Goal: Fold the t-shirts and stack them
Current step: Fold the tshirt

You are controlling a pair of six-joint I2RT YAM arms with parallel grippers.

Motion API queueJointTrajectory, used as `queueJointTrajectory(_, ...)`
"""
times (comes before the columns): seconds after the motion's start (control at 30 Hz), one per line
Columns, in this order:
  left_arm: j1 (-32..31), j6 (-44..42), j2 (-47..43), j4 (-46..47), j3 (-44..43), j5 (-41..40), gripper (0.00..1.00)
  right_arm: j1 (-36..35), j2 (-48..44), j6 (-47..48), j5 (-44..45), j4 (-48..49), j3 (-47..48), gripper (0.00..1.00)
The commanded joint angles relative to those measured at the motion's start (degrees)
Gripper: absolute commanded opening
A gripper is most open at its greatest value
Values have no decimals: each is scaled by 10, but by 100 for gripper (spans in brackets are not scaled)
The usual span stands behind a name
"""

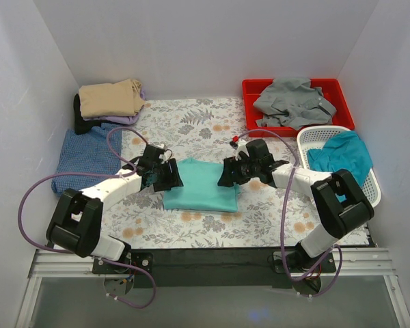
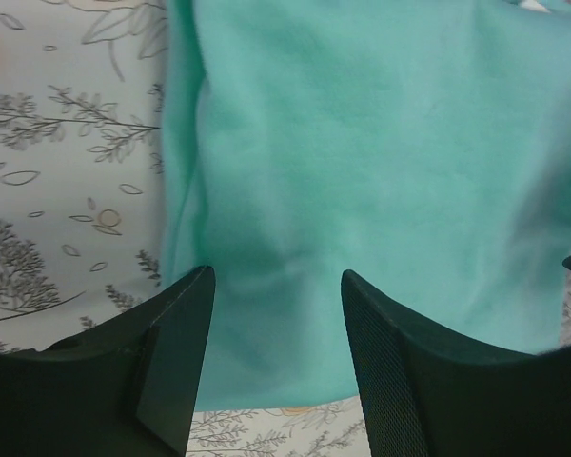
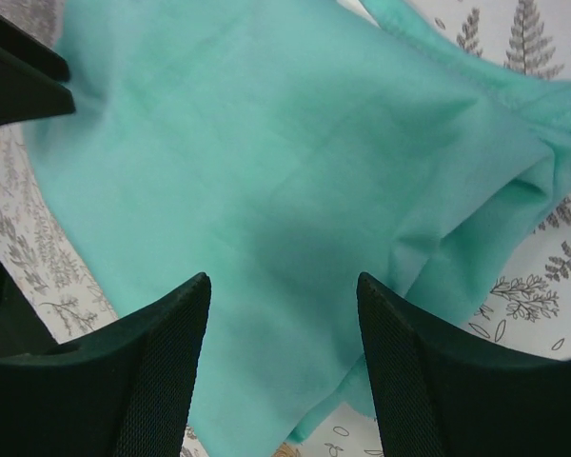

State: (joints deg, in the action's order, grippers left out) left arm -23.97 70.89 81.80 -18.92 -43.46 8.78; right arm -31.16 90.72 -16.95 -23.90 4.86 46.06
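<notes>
The mint green t-shirt (image 1: 201,186) lies folded into a flat rectangle on the floral table cover (image 1: 191,133), nearer the arms than any other garment.

The left gripper (image 2: 276,276) hangs over the shirt's left edge. Its fingers stand partly apart with nothing between them but the cloth lying below. The right gripper (image 3: 283,278) hangs over the shirt's right edge with its fingers partly apart, also holding nothing. Whether either one's fingertips touch the fabric cannot be told.

Left of the mint shirt and a little farther back, a blue t-shirt (image 1: 82,154) lies flat. To the mint shirt's right, a white basket (image 1: 374,186) holds a crumpled teal t-shirt (image 1: 342,156).

Farther back and to the left of the mint shirt, a folded tan t-shirt (image 1: 109,99) tops a small pile. Farther back on its right, a red bin (image 1: 254,87) holds a rumpled grey t-shirt (image 1: 294,102).
</notes>
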Motion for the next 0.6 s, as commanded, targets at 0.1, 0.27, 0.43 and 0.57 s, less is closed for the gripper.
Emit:
queueJointTrajectory(0.1, 1, -17, -24, -44, 0, -153, 54, -3, 34, 0, 46, 8, -24, 68)
queueJointTrajectory(0.27, 1, -12, -33, -63, -3, -183, 54, -2, -14, 24, 84, -7, -28, 68)
queueJointTrajectory(0.43, 1, -3, -59, -71, -6, -234, 54, -2, -76, 52, 112, -35, 4, 69)
queueJointTrajectory(0.57, 1, -14, -64, -57, -19, -206, 54, -2, -88, 65, 117, -31, 30, 71)
